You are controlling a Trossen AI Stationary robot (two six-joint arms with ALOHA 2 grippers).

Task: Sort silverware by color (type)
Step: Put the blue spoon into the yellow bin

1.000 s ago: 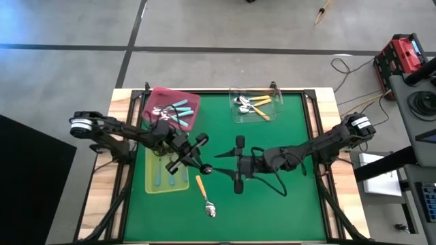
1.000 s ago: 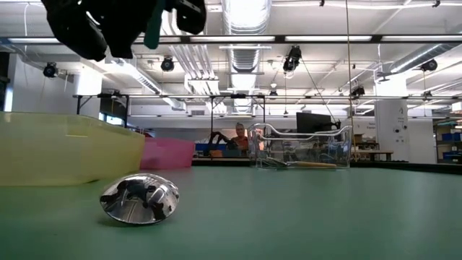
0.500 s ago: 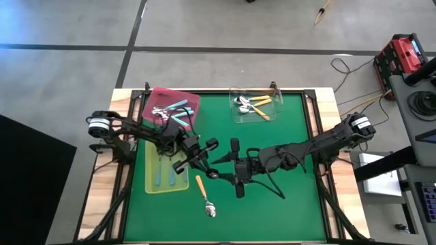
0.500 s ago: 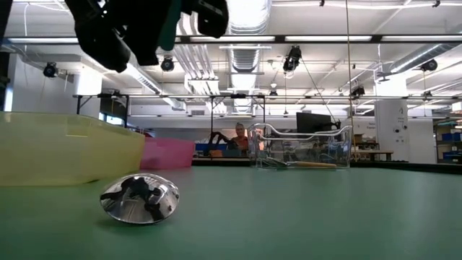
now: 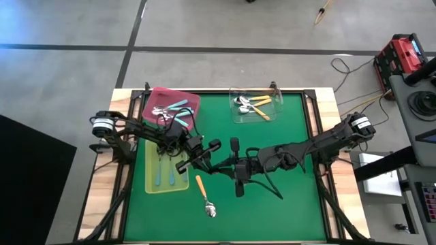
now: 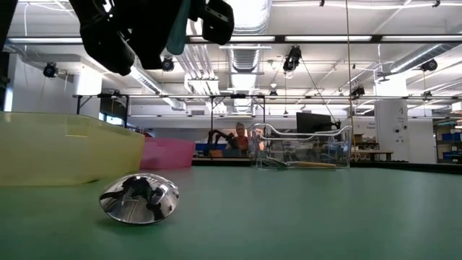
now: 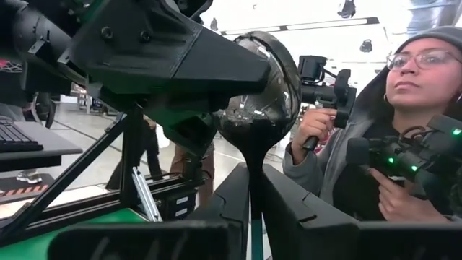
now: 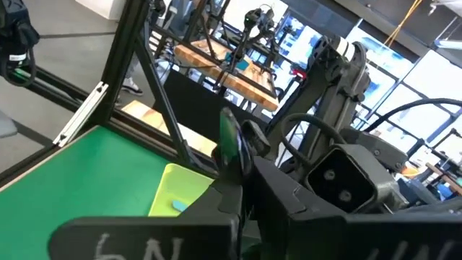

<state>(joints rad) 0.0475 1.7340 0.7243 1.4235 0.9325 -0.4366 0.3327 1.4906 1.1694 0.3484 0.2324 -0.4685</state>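
Writing: white marks on the right gripper's (image 5: 222, 165) body, too cut off to read.

Teal spoon (image 7: 261, 94) has a shiny metal bowl and slim teal-green handle. It is held above mid-table, left gripper (image 5: 206, 160) and right gripper both clamped on it.

Orange spoon (image 5: 204, 195) lies loose on the green mat (image 5: 286, 204).

Trays:
- Pink tray (image 5: 191, 99) – teal-handled spoons.
- Clear tray (image 5: 272, 112) – orange-handled spoons.
- Yellow-green tray (image 5: 153, 184) – light-blue ones.

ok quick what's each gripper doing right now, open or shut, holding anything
Left gripper: shut on the teal-handled spoon, held up above the mat.
Right gripper: shut on the same spoon's metal bowl, meeting the left mid-table.
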